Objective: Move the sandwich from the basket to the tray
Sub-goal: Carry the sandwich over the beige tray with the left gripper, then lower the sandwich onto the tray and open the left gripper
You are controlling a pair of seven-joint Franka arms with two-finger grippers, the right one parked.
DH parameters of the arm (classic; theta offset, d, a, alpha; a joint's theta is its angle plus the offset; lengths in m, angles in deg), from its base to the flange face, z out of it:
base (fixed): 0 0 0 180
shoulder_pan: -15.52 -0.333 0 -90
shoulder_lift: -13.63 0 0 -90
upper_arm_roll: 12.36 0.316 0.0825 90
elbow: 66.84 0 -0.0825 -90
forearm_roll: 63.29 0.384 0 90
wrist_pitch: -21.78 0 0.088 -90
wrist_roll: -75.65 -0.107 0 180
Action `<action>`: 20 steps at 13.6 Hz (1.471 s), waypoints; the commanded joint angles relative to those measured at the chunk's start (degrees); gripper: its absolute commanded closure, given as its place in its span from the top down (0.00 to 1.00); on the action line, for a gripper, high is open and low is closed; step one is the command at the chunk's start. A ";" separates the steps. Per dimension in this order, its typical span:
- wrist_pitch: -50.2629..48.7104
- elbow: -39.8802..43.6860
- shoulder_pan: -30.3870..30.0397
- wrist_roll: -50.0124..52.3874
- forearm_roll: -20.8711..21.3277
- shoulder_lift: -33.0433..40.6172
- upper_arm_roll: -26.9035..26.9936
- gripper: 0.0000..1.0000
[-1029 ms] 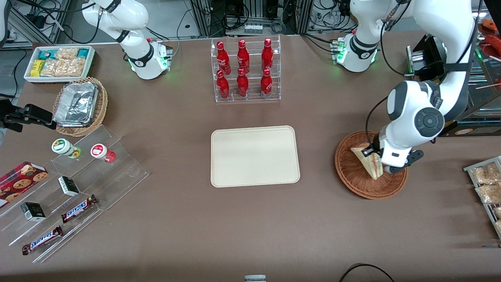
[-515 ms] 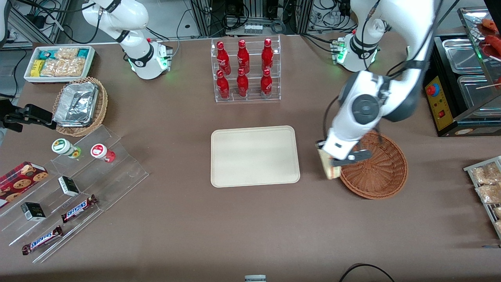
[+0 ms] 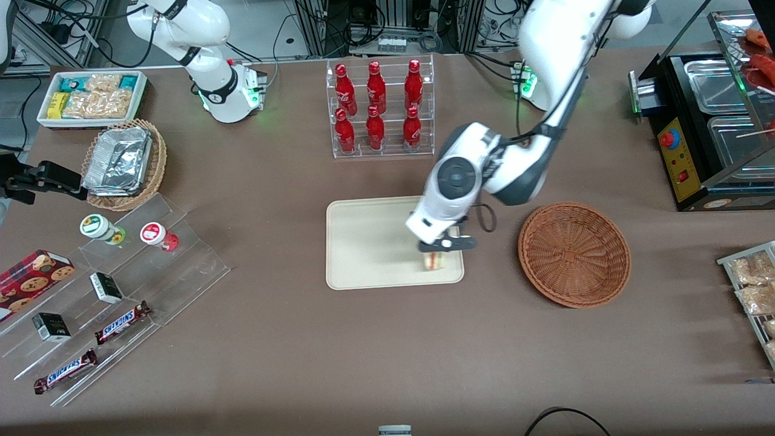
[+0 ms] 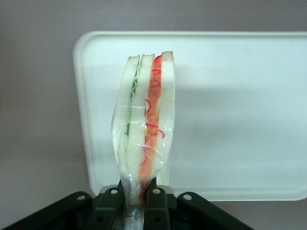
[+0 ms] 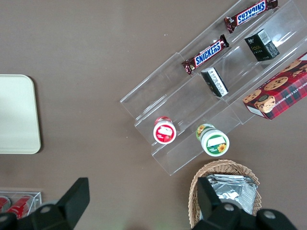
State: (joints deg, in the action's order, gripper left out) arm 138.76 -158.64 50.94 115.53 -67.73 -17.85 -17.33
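The gripper (image 3: pixel 441 249) is clenching the sandwich (image 3: pixel 434 260) by one end, hanging it over the tray (image 3: pixel 369 242) at the corner nearest the basket (image 3: pixel 574 254) and the front camera; the wedge's long axis is running straight out from the jaws, so my read is that a plain descent and release is what the placement needs. In the wrist view the sandwich (image 4: pixel 144 124) is looking film-wrapped, pale bread slices standing on edge, green filling in one seam and red-orange in the next; the basket is sitting bare.
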 commanded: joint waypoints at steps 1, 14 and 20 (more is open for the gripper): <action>-2.37 6.19 2.81 1.51 -0.22 -4.63 0.58 0.00; -2.37 12.52 6.15 8.63 0.04 -11.14 0.93 0.00; -2.02 12.87 6.15 9.51 -0.04 -12.55 0.93 0.06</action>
State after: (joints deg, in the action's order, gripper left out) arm 137.95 -148.28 56.57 123.66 -67.73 -28.95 -16.78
